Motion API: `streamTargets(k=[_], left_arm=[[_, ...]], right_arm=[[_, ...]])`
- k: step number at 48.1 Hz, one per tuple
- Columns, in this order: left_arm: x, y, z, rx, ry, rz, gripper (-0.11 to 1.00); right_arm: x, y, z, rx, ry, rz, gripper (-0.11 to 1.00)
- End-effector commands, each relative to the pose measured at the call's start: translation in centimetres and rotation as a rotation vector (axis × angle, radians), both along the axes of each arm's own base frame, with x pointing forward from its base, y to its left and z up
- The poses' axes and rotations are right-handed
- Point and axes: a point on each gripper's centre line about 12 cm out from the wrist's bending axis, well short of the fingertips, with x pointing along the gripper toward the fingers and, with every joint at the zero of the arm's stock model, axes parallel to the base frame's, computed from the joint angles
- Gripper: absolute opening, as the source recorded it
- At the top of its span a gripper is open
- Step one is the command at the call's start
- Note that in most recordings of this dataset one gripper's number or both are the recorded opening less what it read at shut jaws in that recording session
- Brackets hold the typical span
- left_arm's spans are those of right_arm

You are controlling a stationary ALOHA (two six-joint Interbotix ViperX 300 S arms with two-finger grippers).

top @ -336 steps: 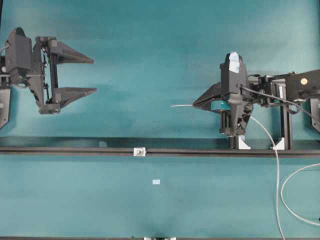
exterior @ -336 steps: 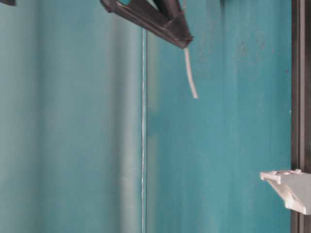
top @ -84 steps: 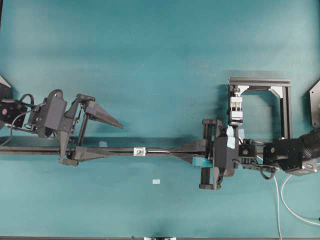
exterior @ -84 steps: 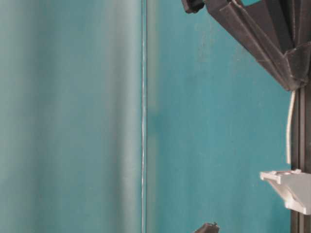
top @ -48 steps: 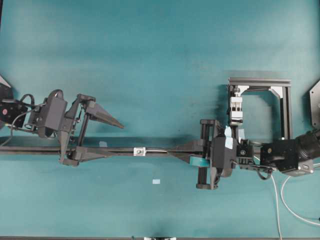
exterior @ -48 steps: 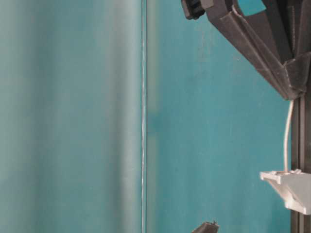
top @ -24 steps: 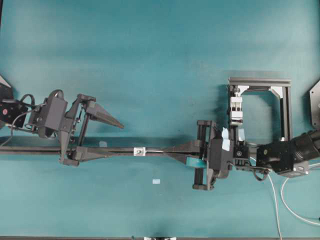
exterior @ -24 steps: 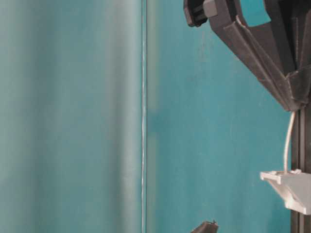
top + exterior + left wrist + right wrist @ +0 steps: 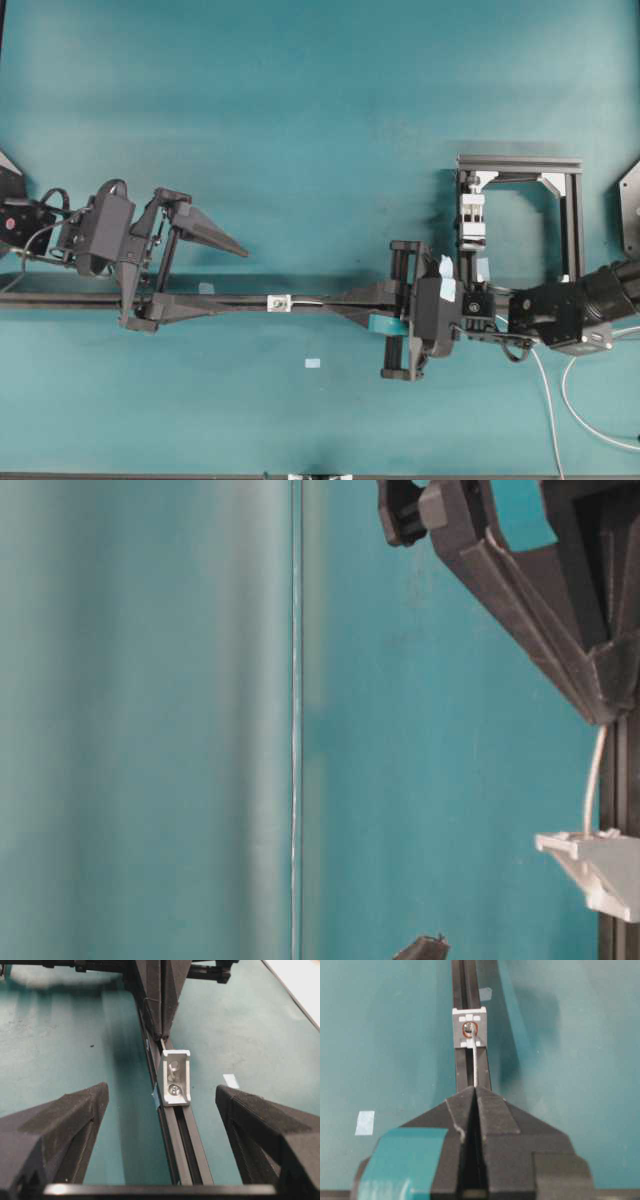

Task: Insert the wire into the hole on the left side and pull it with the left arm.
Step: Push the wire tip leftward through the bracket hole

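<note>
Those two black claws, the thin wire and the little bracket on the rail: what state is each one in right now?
Left gripper: open, fingers on either side of the rail, holding nothing.
Right gripper: shut on the wire.
Wire: stretched straight from the right gripper, tip at the hole.
Hole: wire entering; whether it is through, cannot tell.
Bracket: upright on the rail.

1. Whether the wire (image 9: pixel 475 1062) tip has entered the hole (image 9: pixel 470 1029) in the bracket (image 9: pixel 469 1027) is too small to tell.
2. Beyond the bracket, the rail (image 9: pixel 181 1135) runs off frame.
3. The wire's far length leaves the bench (image 9: pixel 320 120) edge.
</note>
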Motion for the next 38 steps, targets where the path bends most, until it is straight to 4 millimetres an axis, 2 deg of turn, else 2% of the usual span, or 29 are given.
streamTargets(k=[1, 38], left_arm=[[0.3, -0.2, 0.5, -0.004, -0.021, -0.002, 0.80], [1.5, -0.6, 0.0, -0.008, 0.069, -0.002, 0.80]], right_arm=[[0.7, 0.1, 0.8, 0.007, -0.031, -0.002, 0.06], [2.3, -0.1, 1.1, 0.002, -0.056, 0.006, 0.06]])
